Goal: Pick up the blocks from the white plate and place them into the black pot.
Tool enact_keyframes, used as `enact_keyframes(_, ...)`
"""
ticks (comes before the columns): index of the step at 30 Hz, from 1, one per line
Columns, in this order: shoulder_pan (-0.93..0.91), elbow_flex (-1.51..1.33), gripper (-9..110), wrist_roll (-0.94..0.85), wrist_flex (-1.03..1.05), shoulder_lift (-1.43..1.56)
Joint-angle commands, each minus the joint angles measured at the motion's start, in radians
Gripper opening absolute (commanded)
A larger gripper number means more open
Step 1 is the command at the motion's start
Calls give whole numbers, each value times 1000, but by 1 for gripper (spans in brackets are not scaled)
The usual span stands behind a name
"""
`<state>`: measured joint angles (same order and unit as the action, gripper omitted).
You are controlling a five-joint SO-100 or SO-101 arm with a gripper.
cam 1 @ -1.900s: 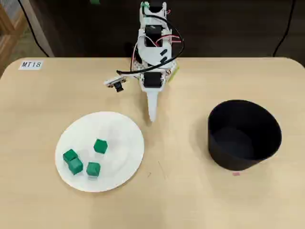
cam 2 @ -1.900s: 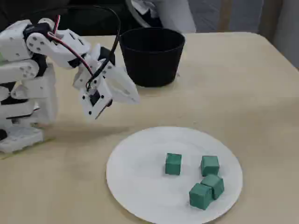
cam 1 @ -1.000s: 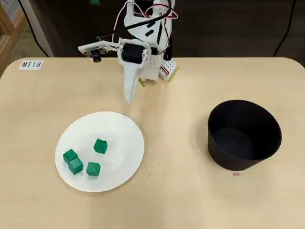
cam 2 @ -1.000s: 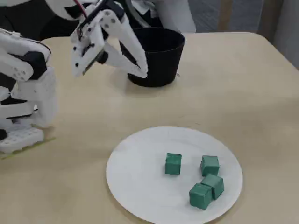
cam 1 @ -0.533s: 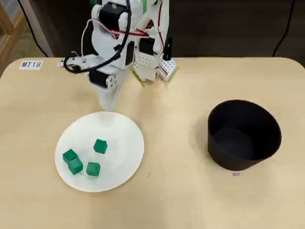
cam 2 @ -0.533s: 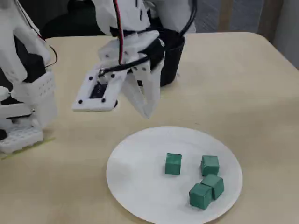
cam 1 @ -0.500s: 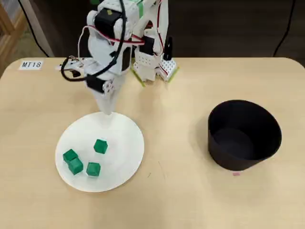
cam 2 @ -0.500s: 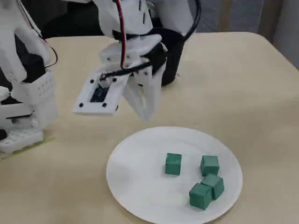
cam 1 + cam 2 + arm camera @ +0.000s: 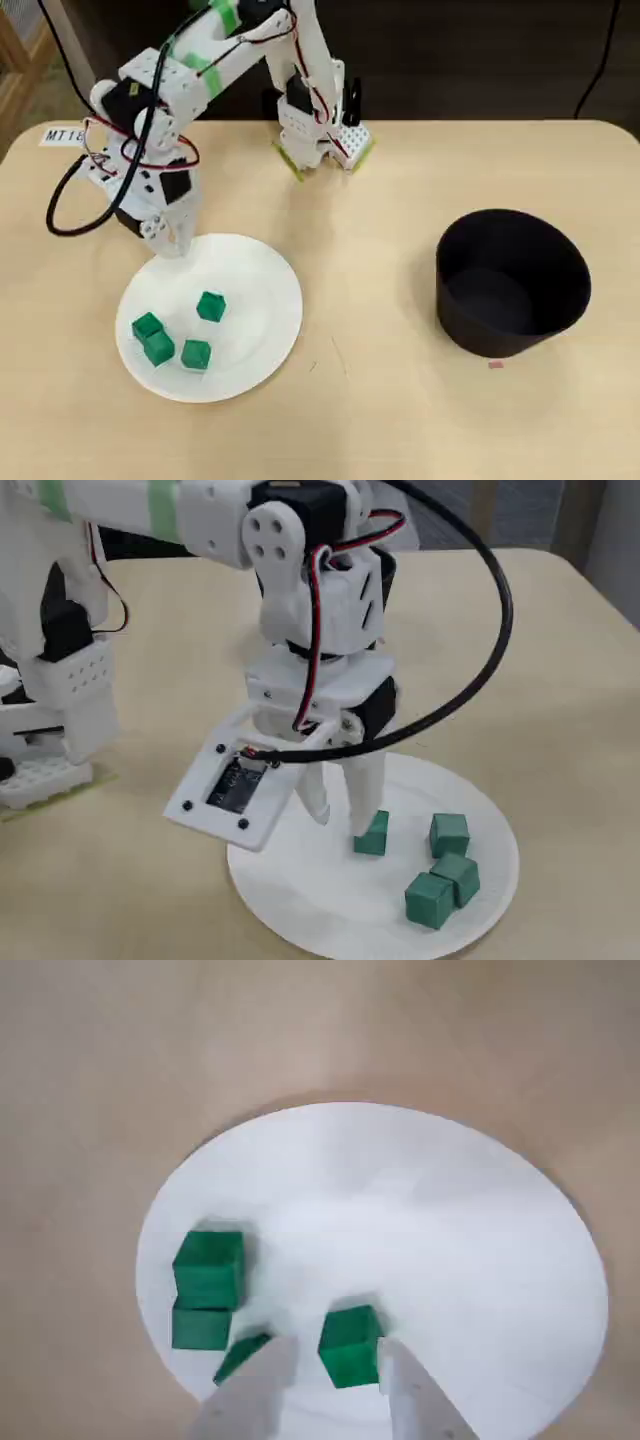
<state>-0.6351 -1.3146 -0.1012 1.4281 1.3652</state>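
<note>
Four small green blocks lie on the white plate point(image 9: 255, 290): one alone point(image 9: 210, 306) and three close together point(image 9: 159, 347). My gripper point(image 9: 173, 243) is open and empty, and hangs over the plate's far left edge in the overhead view. In the wrist view the plate point(image 9: 430, 1220) fills the middle and lower part of the frame, and the lone block point(image 9: 350, 1345) shows between my fingertips point(image 9: 338, 1352). In the fixed view my gripper point(image 9: 342, 822) is just left of that block point(image 9: 373, 835), above the plate point(image 9: 300, 900). The black pot point(image 9: 512, 282) stands empty at the right.
The arm's base point(image 9: 322, 140) sits at the table's far edge. A black cable point(image 9: 60, 205) loops left of the arm. The wrist camera board point(image 9: 235, 788) hangs low beside the plate. The table's edges lie at the left and right in the overhead view.
</note>
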Motion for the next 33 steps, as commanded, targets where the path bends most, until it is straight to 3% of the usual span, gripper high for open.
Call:
enact_keyframes(1,3,48,24,-6,-21,9)
enact_keyframes(11,14,48,37,46,-97,-64)
enact_keyframes(17,35,49,37,64,-179,-107)
enact_keyframes(33,49,281,33,64,-170,-319)
